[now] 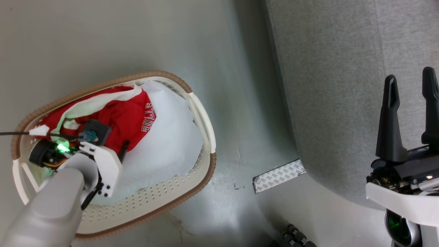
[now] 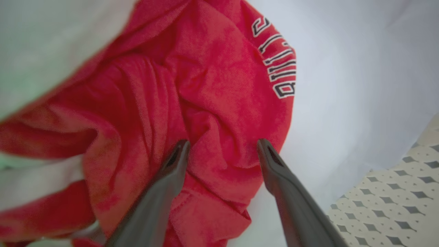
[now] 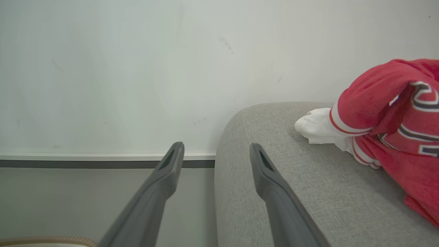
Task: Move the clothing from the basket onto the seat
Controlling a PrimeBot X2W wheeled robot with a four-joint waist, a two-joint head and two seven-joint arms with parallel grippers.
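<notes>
Clothing [image 2: 212, 85] sits bunched in basket [image 1: 154, 73]. Left end effector [image 2: 223, 143] wide astride a fold; right end effector [image 1: 410, 75] wide over seat [image 1: 343, 85]. Risk: closing could also catch the white cloth [image 2: 343, 85].

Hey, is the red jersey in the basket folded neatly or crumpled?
Crumpled: the red jersey lies bunched in loose wrinkles on the white cloth inside the basket.
</notes>
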